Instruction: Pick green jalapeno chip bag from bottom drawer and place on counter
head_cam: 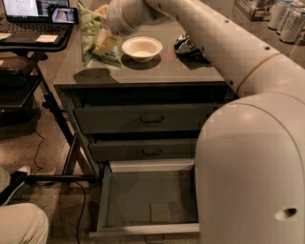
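Note:
The green jalapeno chip bag (93, 37) is upright at the left part of the counter (157, 71), its lower end at or just above the surface. My gripper (106, 44) is shut on the green jalapeno chip bag at its right side, with my arm reaching in from the right. The bottom drawer (147, 200) is pulled open below, and its grey floor is bare apart from a small flat square patch.
A white bowl (141, 48) stands just right of the bag. A black-and-white glossy bag (188, 46) lies further right. A black desk with a laptop (33, 14) is at the left. Cans (286, 19) stand at the far right. Two upper drawers (143, 121) are closed.

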`<state>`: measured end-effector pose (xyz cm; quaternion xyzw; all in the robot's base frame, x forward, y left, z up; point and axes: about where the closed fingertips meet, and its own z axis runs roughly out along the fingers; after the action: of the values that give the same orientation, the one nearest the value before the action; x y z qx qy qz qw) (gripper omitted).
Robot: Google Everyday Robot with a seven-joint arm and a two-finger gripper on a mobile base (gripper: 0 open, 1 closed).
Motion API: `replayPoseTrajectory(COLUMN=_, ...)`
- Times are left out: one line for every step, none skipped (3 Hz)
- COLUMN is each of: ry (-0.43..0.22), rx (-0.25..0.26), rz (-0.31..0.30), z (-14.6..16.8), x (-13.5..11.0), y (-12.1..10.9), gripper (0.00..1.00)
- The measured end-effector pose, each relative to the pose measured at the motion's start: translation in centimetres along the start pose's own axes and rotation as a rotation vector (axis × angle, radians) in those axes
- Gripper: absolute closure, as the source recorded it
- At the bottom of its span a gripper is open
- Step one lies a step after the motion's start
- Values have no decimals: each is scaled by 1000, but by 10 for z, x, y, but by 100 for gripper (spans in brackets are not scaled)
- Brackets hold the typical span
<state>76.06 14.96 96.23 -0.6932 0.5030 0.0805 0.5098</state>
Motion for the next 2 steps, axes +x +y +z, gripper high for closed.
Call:
replayPoseTrajectory(ry=5, rx=12, rz=64, z=20, x=-8, y=-14, gripper=100)
replayPoseTrajectory(ry=5, rx=5, rz=133, z=43, x=-4, y=-18, gripper=100)
